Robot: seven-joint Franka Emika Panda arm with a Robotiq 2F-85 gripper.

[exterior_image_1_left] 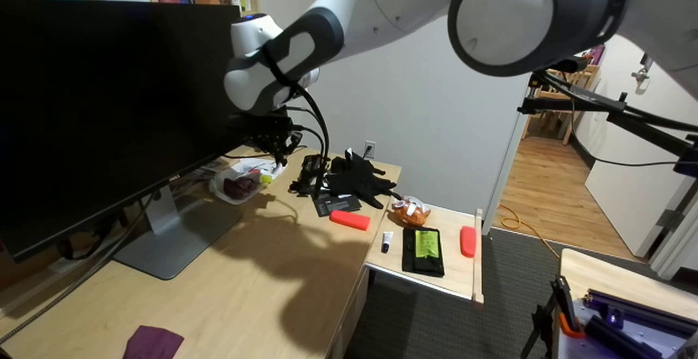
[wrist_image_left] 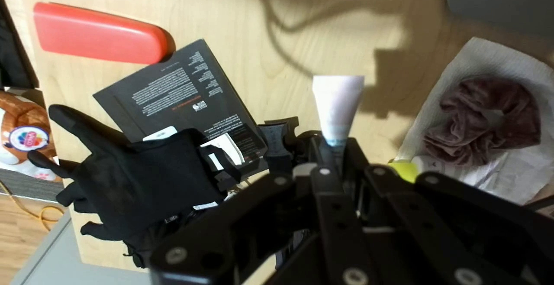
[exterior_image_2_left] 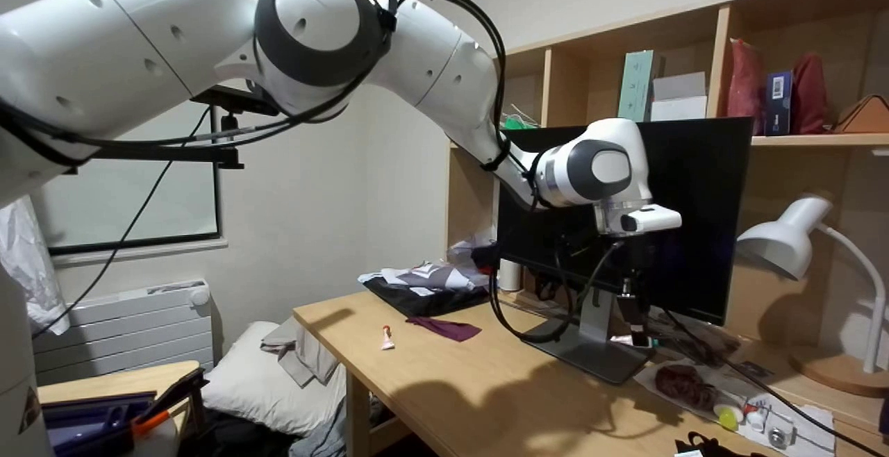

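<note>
In the wrist view a small white tube (wrist_image_left: 337, 103) stands out between the fingertips of my gripper (wrist_image_left: 338, 153), flat end away from the jaws. The jaws are shut on its narrower, bluish end, which the black fingers partly hide. Also in the wrist view, a black glove (wrist_image_left: 160, 185), a dark printed box (wrist_image_left: 186, 103) and a red case (wrist_image_left: 99, 34) lie on the desk to the left. On the right a mauve scrunchie (wrist_image_left: 484, 120) rests on white paper (wrist_image_left: 454, 64). An exterior view shows the gripper (exterior_image_2_left: 635, 328) above the desk, beside the monitor stand.
A large monitor (exterior_image_1_left: 109, 102) stands close to the arm, with a lamp (exterior_image_2_left: 785, 238) beyond. On a low side surface (exterior_image_1_left: 452, 282) sit another tube (exterior_image_1_left: 386, 241), an orange toy (exterior_image_1_left: 411, 211) and a black pouch (exterior_image_1_left: 409, 263). Purple cloth (exterior_image_2_left: 444, 327) lies on the desk. Cables hang from the wrist.
</note>
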